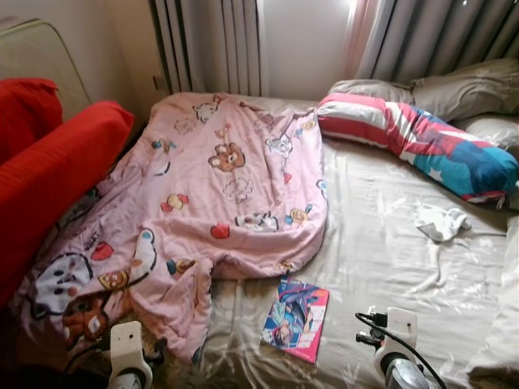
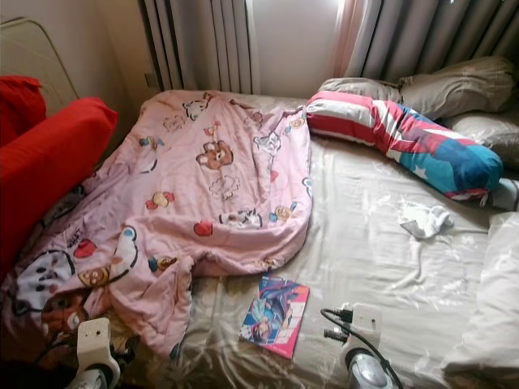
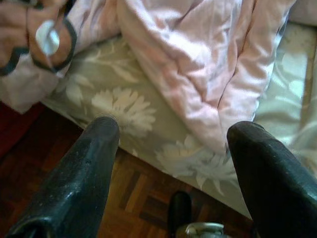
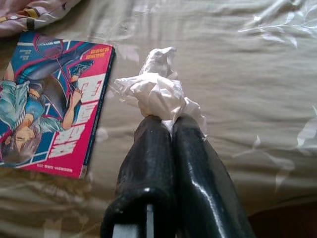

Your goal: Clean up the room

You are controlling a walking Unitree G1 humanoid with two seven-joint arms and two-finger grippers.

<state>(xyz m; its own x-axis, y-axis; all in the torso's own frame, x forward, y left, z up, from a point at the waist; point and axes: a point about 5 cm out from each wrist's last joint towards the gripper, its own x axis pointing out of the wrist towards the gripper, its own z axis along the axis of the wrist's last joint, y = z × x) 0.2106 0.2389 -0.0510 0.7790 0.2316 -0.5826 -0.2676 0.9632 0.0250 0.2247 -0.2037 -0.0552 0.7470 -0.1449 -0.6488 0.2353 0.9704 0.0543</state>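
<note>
Your right claw (image 4: 171, 119) has its fingers pinched together on a crumpled tissue (image 4: 156, 91); your left claw (image 3: 173, 144) hangs low, fingers spread wide apart.

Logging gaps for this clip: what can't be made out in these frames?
- Book: title too small in the eye views.
- White cloth on the sheet: too crumpled to identify.
- Right gripper: shut on a white wad; tissue or fabric unclear.
- Left gripper: open over the pink quilt, arm cut off by the frame edge.

Book (image 4: 54, 99) cover lettering, illegible
</note>
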